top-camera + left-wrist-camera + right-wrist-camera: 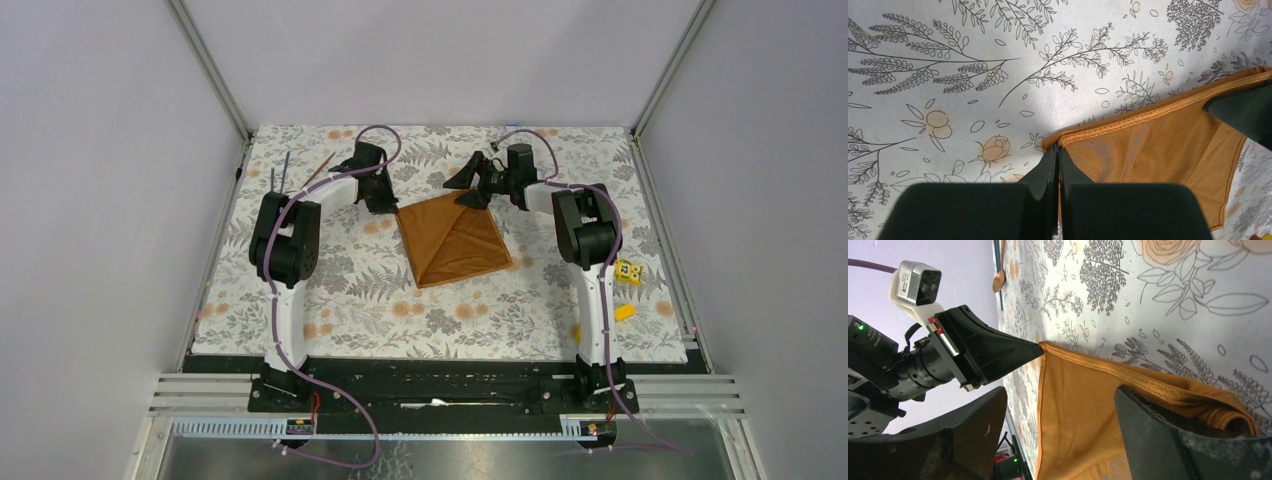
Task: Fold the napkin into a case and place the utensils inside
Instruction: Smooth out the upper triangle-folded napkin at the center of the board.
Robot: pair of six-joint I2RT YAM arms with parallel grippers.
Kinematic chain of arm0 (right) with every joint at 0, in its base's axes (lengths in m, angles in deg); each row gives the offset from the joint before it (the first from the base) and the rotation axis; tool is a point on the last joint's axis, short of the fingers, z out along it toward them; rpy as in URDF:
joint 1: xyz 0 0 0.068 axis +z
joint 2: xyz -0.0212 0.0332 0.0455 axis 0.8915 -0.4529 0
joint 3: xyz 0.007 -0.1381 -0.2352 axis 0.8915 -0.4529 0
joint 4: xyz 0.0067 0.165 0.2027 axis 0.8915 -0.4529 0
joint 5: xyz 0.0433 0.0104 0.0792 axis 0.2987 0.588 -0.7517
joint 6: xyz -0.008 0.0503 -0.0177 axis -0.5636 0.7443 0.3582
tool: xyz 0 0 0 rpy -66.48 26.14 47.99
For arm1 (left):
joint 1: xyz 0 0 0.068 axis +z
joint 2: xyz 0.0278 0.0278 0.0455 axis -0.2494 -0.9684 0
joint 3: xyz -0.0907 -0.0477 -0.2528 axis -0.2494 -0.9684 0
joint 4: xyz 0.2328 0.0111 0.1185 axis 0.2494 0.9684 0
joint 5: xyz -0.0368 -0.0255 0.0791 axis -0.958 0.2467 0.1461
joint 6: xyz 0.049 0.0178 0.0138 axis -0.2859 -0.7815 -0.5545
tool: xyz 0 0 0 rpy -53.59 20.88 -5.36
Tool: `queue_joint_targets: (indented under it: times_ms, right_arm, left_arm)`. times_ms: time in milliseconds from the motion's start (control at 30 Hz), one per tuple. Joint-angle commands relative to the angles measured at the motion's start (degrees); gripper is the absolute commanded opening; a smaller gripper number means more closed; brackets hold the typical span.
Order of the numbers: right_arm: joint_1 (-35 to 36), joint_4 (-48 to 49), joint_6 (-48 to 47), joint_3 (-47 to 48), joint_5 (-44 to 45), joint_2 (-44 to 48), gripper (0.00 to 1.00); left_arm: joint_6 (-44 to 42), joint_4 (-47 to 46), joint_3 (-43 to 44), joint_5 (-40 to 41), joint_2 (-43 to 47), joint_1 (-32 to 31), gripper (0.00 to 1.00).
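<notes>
While left jaws pinch the one napkin (455,240), right jaws gape; one spoon (320,170), two rods (288,168) lie apart.

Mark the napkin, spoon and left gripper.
napkin (455,240), top view, middle of the cloth.
spoon (998,281), right wrist view, its bowl.
left gripper (1056,149), left wrist view, closed fingertips at the napkin corner.

left arm (330,185) and right arm (560,195) flank the napkin (455,240); near side open.
</notes>
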Motion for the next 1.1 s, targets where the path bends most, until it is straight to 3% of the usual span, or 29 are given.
queue_joint_targets:
  times_ms: [0,100,200,300,567,733,900,1067]
  right_arm:
    - [-0.1,1.9,0.0,2.6,-0.8,-2.5,0.85]
    - [-0.2,1.9,-0.2,2.8,-0.9,-2.8,0.85]
    - [-0.1,1.6,-0.3,2.9,-1.1,-2.8,0.85]
    - [-0.1,1.3,-0.5,3.2,-1.5,-2.7,0.85]
    - [-0.1,0.8,-0.8,3.7,-2.2,-2.4,0.85]
    - [0.1,-2.1,-1.6,5.2,-2.8,-1.5,0.85]
    - [1.9,-10.8,-4.3,7.3,-1.8,3.9,0.87]
    - [6.1,-11.0,-4.5,-1.7,-0.4,13.4,0.89]
  left_arm:
    - [0.4,1.1,1.7,0.6,0.8,0.6,0.02]
    - [1.3,2.7,3.3,0.3,2.3,0.7,0.09]
    - [2.8,4.6,4.9,0.3,4.7,0.7,0.25]
    - [4.3,4.6,5.6,-1.5,6.5,0.7,0.32]
    - [6.9,-2.1,4.3,-12.0,1.8,0.5,0.1]
    - [6.9,-3.4,3.3,-10.6,-2.7,0.7,0.0]
    - [8.2,-4.5,-2.1,-8.2,-2.9,1.6,0.0]
    - [9.5,-7.0,-6.6,-8.1,-0.9,1.9,0.0]
